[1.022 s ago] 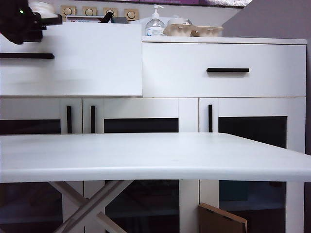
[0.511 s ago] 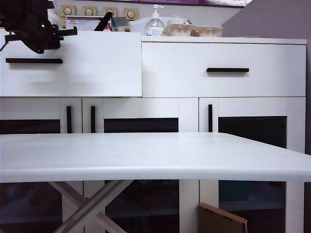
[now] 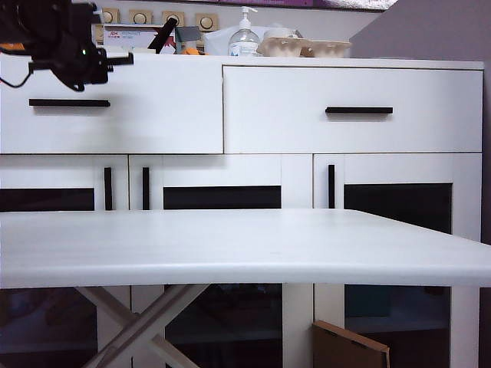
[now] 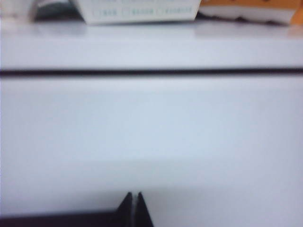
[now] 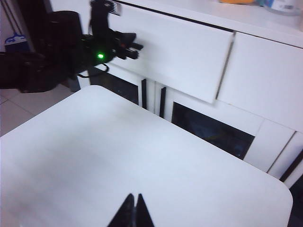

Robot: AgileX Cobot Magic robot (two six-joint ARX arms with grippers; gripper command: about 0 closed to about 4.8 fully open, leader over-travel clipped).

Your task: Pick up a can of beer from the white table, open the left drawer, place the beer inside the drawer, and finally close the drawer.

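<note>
The left gripper is pressed up against the front of the left drawer, its two black fingertips pinched tight together with nothing between them, and the drawer front sits nearly flush with the wider drawer beside it, only a thin dark seam showing along its top edge. From across the room the left arm is a black mass at the upper left corner of the cabinet, above the drawer's horizontal black bar handle, with a small green light glowing on it. The drawer is shut enough that I cannot see inside it, and the can of beer is not visible anywhere, so I cannot tell where it lies. The white table stands in front of the cabinet, its thick rounded front edge toward me and crossed pale legs beneath. The right gripper hangs above the table's near edge, its fingers likewise closed together and holding nothing. Along the cabinet's top edge sit a clear pump bottle, a pair of pale egg cartons just beside it, and a flat printed box toward the left end; what these hold I cannot make out. Below the drawers are glass-fronted doors with vertical black handles, dark inside. A piece of brown cardboard leans on the floor by the cabinet's lower right.
</note>
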